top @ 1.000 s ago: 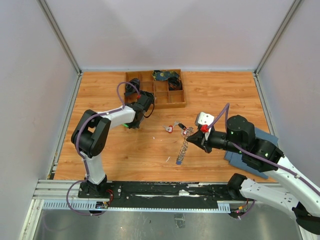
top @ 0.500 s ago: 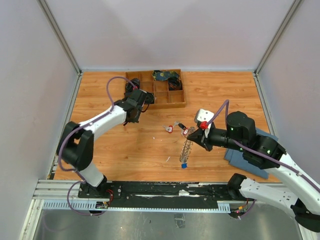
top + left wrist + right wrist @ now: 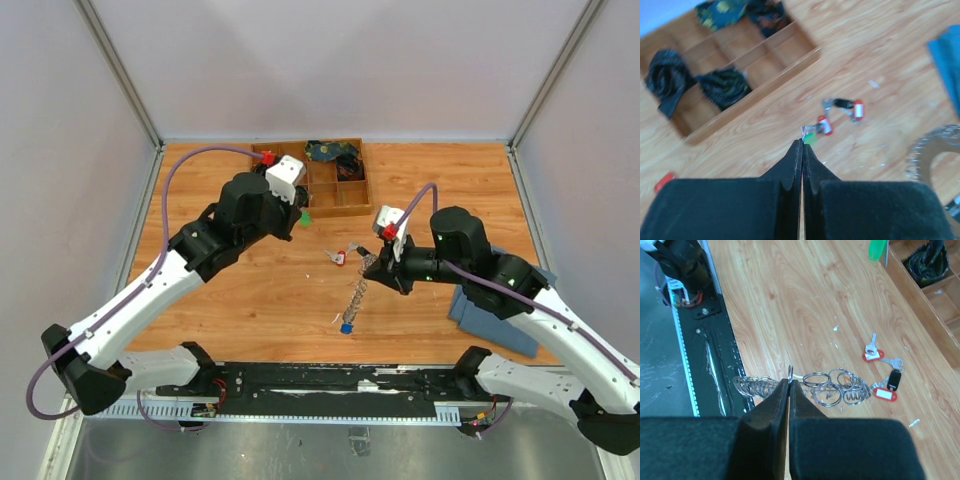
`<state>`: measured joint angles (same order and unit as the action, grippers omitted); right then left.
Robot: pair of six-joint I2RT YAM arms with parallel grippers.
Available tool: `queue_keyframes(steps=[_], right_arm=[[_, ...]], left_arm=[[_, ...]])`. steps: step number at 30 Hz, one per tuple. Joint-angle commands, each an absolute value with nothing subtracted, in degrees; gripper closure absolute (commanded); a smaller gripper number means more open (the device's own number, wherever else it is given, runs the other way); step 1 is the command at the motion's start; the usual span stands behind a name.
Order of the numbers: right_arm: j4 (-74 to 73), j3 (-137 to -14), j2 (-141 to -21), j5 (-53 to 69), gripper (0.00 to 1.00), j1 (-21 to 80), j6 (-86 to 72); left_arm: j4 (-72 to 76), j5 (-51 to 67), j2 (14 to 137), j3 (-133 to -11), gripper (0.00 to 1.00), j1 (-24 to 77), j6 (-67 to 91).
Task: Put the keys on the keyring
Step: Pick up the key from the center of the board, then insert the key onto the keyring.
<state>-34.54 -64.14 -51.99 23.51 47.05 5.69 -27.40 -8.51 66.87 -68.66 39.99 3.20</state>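
Note:
My left gripper is shut on a green-headed key, held above the table near the wooden tray; in the left wrist view the key sticks out of the closed tips. My right gripper is shut on a silver ring of the keyring, which hangs as a string of rings down to a blue-headed key. In the right wrist view the keyring trails past the closed tips. Loose red and black keys lie on the table between the grippers, also seen in the right wrist view.
A wooden compartment tray with dark bundles stands at the back. A blue cloth lies at the right, under the right arm. A small red object lies on the table in the left wrist view.
The left arm has risen from beside the tray and swung right with the green key. The right gripper has barely moved, and the hanging keyring has swung slightly left.

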Motion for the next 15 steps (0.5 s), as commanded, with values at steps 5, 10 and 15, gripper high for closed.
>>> queue_keyframes(steps=[5, 10, 15], right_arm=[[-19.6, -60.8, -44.7, 33.1, 1.00, 40.7, -2.5], [-14.9, -60.5, -40.9, 37.2, 0.99, 40.3, -4.0], [-7.9, -58.5, -37.4, 42.6, 0.99, 40.3, -5.2]], left_arm=[[-20.3, -0.8, 60.5, -71.9, 0.99, 50.8, 0.1], [-17.7, 4.0, 58.4, -72.9, 1.00, 56.6, -2.1], [-15.7, 8.2, 57.7, -75.3, 0.99, 62.6, -3.5]])
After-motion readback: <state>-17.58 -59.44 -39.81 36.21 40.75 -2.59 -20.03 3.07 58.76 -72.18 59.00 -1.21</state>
